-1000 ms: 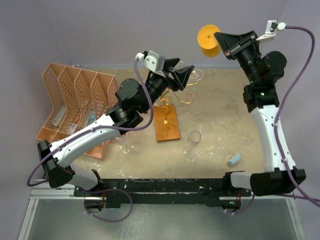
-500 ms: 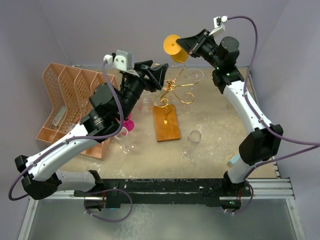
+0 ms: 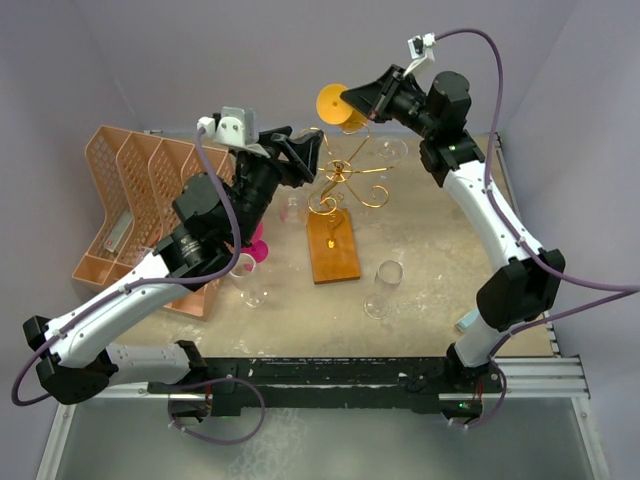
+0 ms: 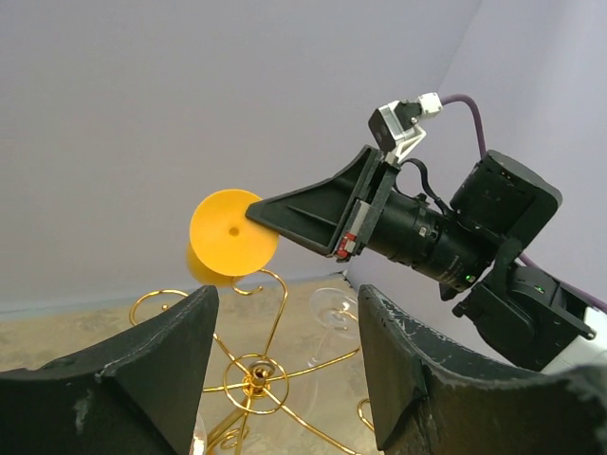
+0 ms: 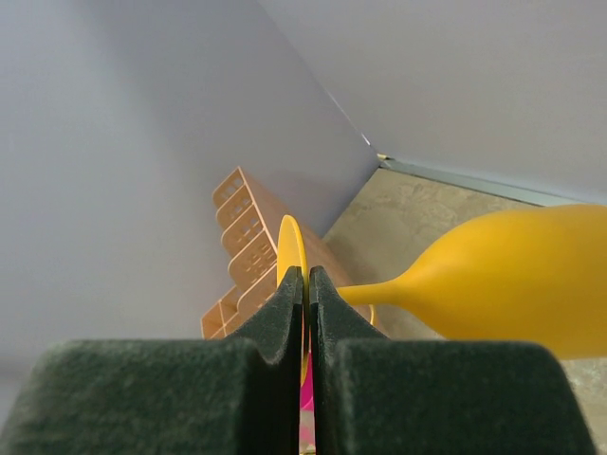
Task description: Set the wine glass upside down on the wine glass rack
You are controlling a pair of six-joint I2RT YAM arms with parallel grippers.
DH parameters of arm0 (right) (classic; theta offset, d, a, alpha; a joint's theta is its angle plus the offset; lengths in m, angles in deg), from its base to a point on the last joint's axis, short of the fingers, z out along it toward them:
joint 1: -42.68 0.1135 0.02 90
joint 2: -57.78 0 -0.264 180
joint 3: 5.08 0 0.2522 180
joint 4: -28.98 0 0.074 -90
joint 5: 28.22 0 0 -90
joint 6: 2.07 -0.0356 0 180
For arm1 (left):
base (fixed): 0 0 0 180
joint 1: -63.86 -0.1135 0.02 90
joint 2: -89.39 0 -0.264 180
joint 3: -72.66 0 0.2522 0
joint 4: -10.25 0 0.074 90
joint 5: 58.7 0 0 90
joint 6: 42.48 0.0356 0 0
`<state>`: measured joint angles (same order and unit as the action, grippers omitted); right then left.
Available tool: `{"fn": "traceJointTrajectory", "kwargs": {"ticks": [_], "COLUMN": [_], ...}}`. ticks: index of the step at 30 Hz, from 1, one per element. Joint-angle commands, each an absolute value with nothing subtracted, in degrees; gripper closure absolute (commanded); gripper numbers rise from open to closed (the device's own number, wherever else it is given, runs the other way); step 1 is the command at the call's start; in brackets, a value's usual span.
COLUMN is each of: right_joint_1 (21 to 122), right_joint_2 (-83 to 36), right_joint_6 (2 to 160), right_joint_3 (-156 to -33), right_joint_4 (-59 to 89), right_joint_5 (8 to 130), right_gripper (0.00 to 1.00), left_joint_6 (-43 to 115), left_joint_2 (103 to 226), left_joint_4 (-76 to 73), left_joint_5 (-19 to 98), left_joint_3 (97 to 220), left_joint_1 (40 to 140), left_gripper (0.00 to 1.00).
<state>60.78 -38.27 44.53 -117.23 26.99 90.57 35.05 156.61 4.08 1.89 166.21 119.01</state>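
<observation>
A yellow wine glass [image 3: 335, 105] hangs in the air above the back of the wine glass rack, lying roughly sideways. My right gripper [image 3: 358, 100] is shut on its round foot [image 5: 289, 248], with the bowl [image 5: 517, 275] off to the right of the fingers. The wine glass rack [image 3: 345, 185] is gold wire with curled arms on a reddish-brown wooden base [image 3: 333, 252]. My left gripper [image 3: 305, 152] is open above the rack's left side, with nothing between its fingers. In the left wrist view the rack's hub [image 4: 254, 379] shows between the fingers, and the yellow foot [image 4: 233, 232] floats above it.
A clear glass [image 3: 390, 150] hangs on the rack's far right arm. A peach lattice organiser [image 3: 150, 200] stands at the left with a pink glass [image 3: 257, 247] beside it. Clear glasses [image 3: 255, 290] [image 3: 383, 287] stand near the base. A small blue object [image 3: 467, 320] lies at the right.
My right arm has swung left, carrying the yellow glass from the back right to above the rack. My left arm has pulled back to the left, still open.
</observation>
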Motion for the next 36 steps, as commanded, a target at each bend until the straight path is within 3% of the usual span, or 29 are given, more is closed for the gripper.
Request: {"fn": "traceJointTrajectory", "kwargs": {"ticks": [1, 12, 36], "right_joint_1": [61.60, 62.63, 62.72], "right_joint_2": [-37.71, -42.30, -37.29], "right_joint_6": [47.61, 49.72, 47.18], "right_joint_3": [-120.53, -124.52, -120.66], "right_joint_4": [24.89, 20.36, 18.06], "right_joint_5": [94.55, 94.74, 93.81], "right_gripper": [1.00, 1.00, 0.97], "left_joint_6": [33.63, 32.83, 28.19], "left_joint_2": [155.29, 155.29, 159.06], "left_joint_4": [4.30, 1.96, 3.17], "left_joint_5": [-1.91, -3.42, -18.75], "left_joint_3": [166.36, 166.71, 167.38], "left_joint_1": [118.85, 118.79, 118.77], "left_gripper": [0.42, 0.41, 0.41]}}
